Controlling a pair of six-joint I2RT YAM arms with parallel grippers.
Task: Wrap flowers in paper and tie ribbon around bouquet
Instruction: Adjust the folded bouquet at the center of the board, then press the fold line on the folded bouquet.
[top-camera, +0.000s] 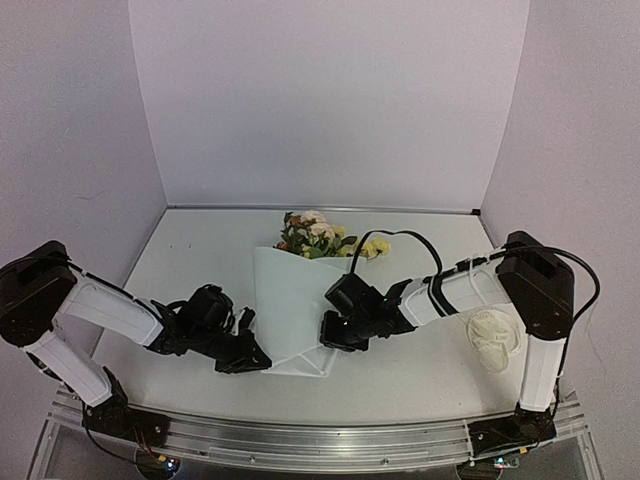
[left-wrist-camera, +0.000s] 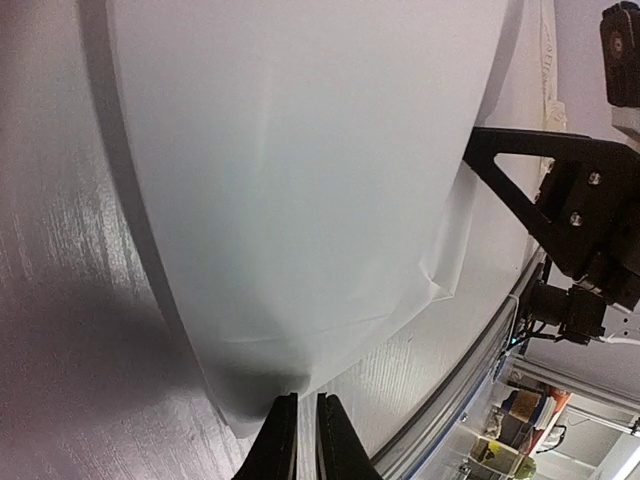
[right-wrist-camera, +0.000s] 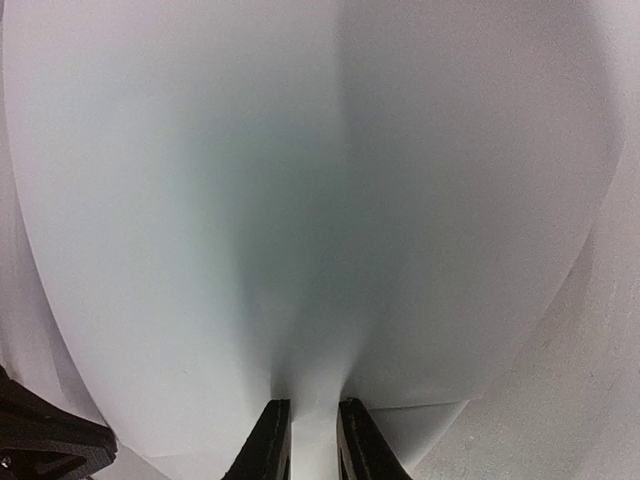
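Presently, at far left: left gripper (top-camera: 248, 358) low on the table (top-camera: 190, 260), jaws nearly together, at the near-left corner of the paper (top-camera: 290, 295), with no puckers running to the tips in the wrist view. Centre: paper folded into a cone, long axis running near to far, flowers (top-camera: 318, 236) spilling from the far mouth. Just right of the cone: right gripper (top-camera: 336, 338), pinching the right flap, white sheet drawn between its fingers. Cone thus flanked at its near end, between both grippers. Further right: ribbon (top-camera: 494, 340), coiled, well apart from the cone, beside the right arm. Judged: wrap not yet closed; ribbon nearer the right arm; tie not yet begun.
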